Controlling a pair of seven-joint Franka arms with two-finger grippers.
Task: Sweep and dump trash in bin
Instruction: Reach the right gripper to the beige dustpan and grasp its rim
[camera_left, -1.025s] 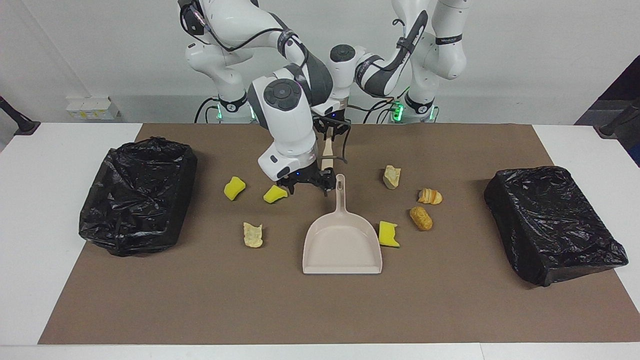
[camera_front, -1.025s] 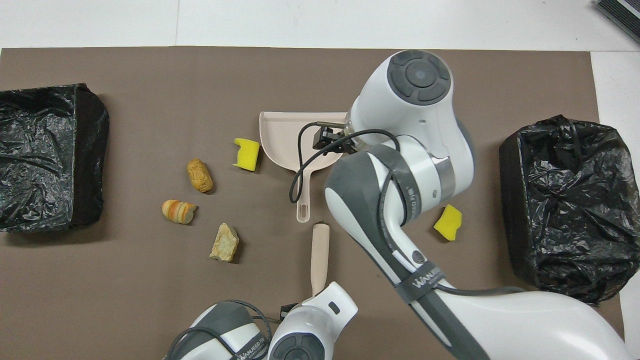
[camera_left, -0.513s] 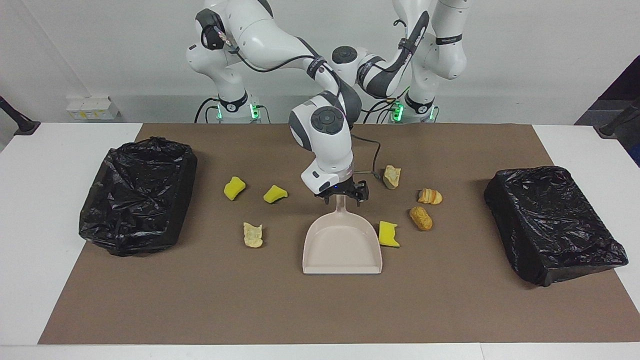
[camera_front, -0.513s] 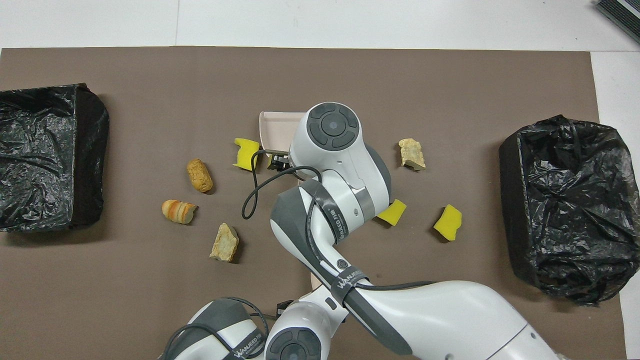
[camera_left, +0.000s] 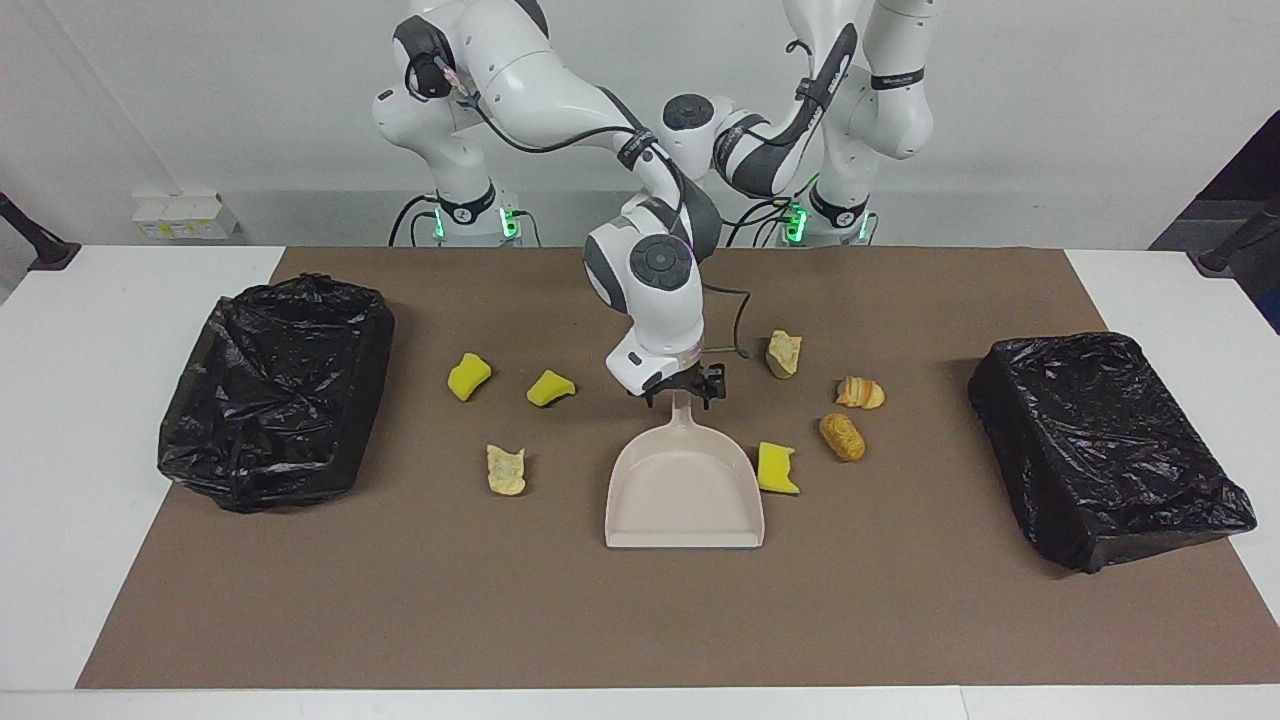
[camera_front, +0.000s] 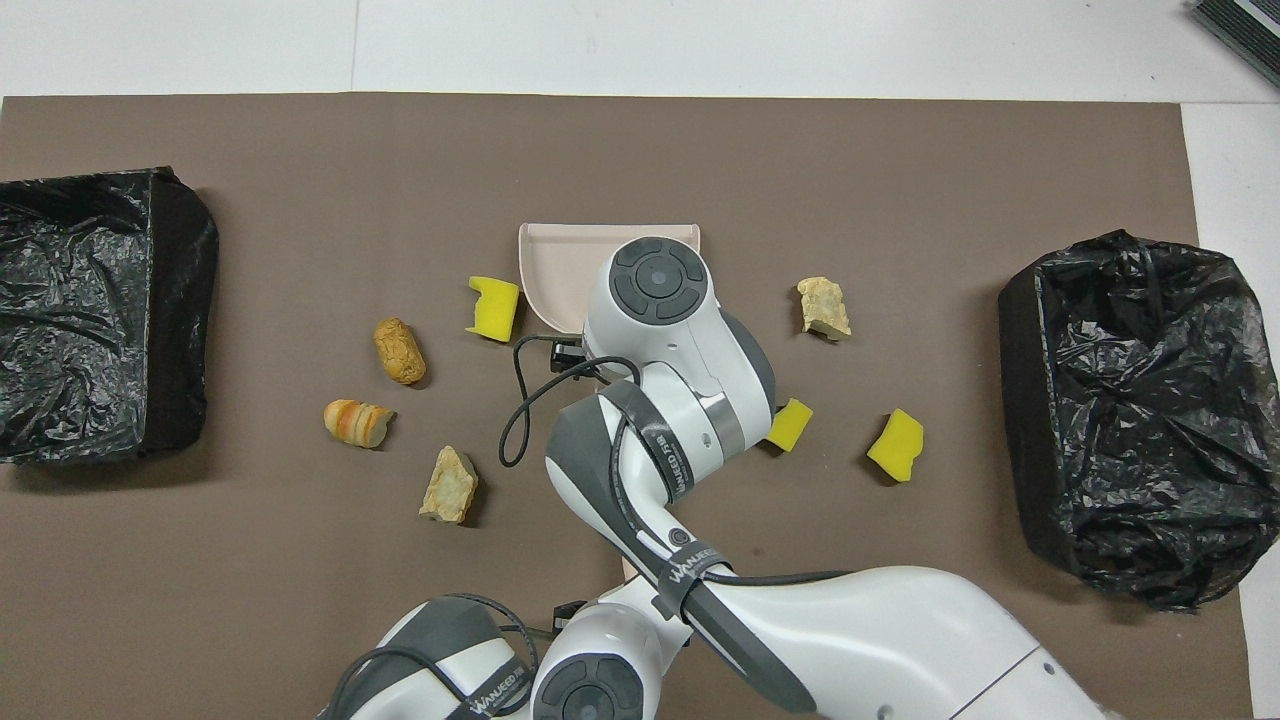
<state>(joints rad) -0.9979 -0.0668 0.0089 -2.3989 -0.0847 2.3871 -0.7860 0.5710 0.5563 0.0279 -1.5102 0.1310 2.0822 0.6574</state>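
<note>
The beige dustpan (camera_left: 685, 495) lies mid-mat, mouth away from the robots. My right gripper (camera_left: 681, 393) is down at the pan end of its handle, open, one finger on each side. Several trash lumps lie around: yellow sponge chunks (camera_left: 468, 376) (camera_left: 550, 388) and a beige piece (camera_left: 505, 469) toward the right arm's end, a yellow chunk (camera_left: 777, 468) against the pan, and bread-like pieces (camera_left: 842, 436) (camera_left: 860, 393) (camera_left: 783, 353) toward the left arm's end. My left gripper (camera_front: 600, 640) waits near the robots, its tips hidden under the right arm. A sliver of the brush handle (camera_front: 628, 568) shows there.
A black-bagged bin (camera_left: 275, 390) stands at the right arm's end of the brown mat, and a second black-bagged box (camera_left: 1105, 445) at the left arm's end. The right arm's wrist (camera_front: 660, 290) covers part of the dustpan (camera_front: 560, 265) from above.
My right gripper has swung from beside a yellow chunk over to the dustpan handle and lowered to its pan end, its jaws narrowing. The right arm now covers the brush. The trash has not moved.
</note>
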